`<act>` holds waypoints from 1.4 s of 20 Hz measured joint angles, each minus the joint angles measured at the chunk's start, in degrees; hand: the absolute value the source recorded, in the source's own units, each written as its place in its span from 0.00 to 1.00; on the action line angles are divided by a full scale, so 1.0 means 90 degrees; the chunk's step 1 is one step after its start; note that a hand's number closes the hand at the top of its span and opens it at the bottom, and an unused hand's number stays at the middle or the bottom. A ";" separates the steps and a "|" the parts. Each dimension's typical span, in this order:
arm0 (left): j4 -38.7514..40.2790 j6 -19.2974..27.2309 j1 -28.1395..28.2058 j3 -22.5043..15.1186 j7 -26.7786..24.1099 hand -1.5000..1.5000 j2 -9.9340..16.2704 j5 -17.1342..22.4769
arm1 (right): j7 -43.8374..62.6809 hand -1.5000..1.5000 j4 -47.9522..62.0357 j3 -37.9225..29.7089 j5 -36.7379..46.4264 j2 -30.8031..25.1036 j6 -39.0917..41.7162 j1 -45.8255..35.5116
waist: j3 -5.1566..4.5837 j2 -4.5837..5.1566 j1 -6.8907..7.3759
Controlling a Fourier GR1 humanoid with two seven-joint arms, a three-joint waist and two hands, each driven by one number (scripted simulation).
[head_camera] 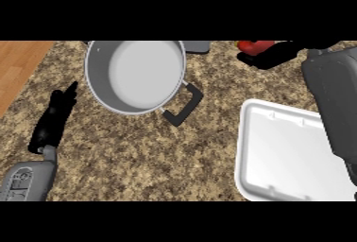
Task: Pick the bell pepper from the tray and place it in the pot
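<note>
A: In the head view, what lies nearest?

B: The grey right forearm (338,108) fills the right edge, and just left of it sits the white tray (268,151), bare on the part that shows, on the speckled table (140,156). At the near left, the other grey forearm rises to the left hand (55,118).

A: How does that hand stand?

B: Its black fingers are straight and relaxed, pointing away, holding nothing. It rests just left of the pot (136,75), apart from it.

A: And the pot?

B: A grey round pot at the far middle, its inside bare, with a black handle (185,106) sticking out at its near right side.

A: Where is the bell pepper?

B: The red bell pepper (250,46) is at the far right, off the tray, well right of the pot. The right hand (275,54) has its dark fingers curled round it, so only the pepper's left part shows.

A: Anything else?

B: A strip of wooden floor (17,66) at the far left.
</note>
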 measured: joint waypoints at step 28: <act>-0.0081 0.0070 0.0687 0.0560 -0.0094 0.50 0.0205 0.0096 | 0.0197 1.00 0.2750 0.0968 -0.0636 0.2217 0.0650 -0.3237 | -0.0023 -0.0247 -0.0778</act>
